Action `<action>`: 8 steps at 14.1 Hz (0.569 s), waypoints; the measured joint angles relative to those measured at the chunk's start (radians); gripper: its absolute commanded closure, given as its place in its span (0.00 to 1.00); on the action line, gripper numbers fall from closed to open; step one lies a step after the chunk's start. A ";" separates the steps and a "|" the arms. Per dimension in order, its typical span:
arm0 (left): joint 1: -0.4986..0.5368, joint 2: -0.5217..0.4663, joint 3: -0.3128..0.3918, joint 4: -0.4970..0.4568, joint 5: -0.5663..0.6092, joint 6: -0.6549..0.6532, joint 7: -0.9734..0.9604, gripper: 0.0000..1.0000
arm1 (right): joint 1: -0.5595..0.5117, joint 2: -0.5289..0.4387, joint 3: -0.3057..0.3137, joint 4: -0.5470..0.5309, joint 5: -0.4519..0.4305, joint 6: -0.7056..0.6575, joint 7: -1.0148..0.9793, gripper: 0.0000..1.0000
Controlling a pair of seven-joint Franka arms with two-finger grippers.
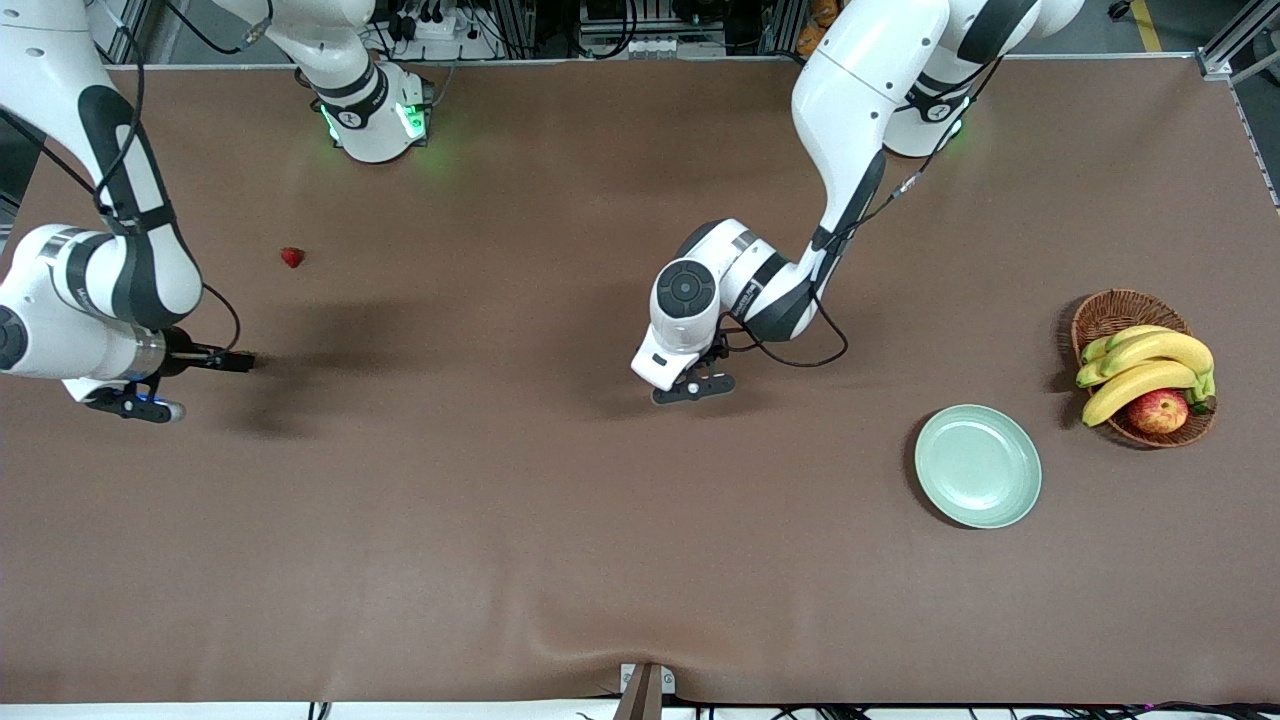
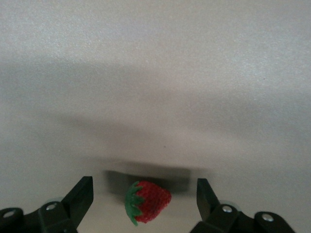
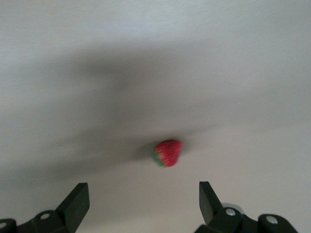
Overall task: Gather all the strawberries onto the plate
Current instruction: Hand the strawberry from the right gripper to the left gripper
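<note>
In the left wrist view a red strawberry [image 2: 148, 201] with a green cap lies on the brown table. My left gripper [image 2: 145, 185] is open and down around it, one finger on each side with a gap to each. The hand of my left gripper [image 1: 690, 386], low over the middle of the table, hides that berry in the front view. A second strawberry [image 1: 291, 257] lies toward the right arm's end. My right gripper [image 1: 135, 404] hovers there, open [image 3: 143, 187] and empty, with a strawberry [image 3: 167, 153] on the table ahead of its fingertips. The mint-green plate [image 1: 978, 466] lies empty toward the left arm's end.
A wicker basket [image 1: 1125, 305] with bananas [image 1: 1150, 362] and an apple [image 1: 1158, 410] stands beside the plate, nearer the table's end. The brown cloth lies flat at the table edge nearest the camera [image 1: 640, 655].
</note>
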 measured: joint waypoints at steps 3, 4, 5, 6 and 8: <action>-0.007 0.000 0.000 -0.001 0.000 0.000 0.000 0.94 | -0.063 0.004 0.000 -0.079 -0.001 0.141 -0.069 0.01; -0.009 0.000 0.000 -0.001 0.000 0.000 0.000 1.00 | -0.068 0.008 0.000 -0.109 -0.001 0.186 -0.072 0.04; -0.010 0.000 0.000 -0.002 0.000 0.000 0.000 1.00 | -0.068 0.012 0.002 -0.129 -0.001 0.212 -0.072 0.05; -0.010 -0.001 0.000 -0.002 0.000 -0.001 0.000 1.00 | -0.068 0.016 0.007 -0.140 -0.001 0.223 -0.072 0.08; -0.008 -0.002 0.001 -0.001 0.000 -0.001 -0.003 1.00 | -0.068 0.026 0.015 -0.145 -0.001 0.226 -0.072 0.27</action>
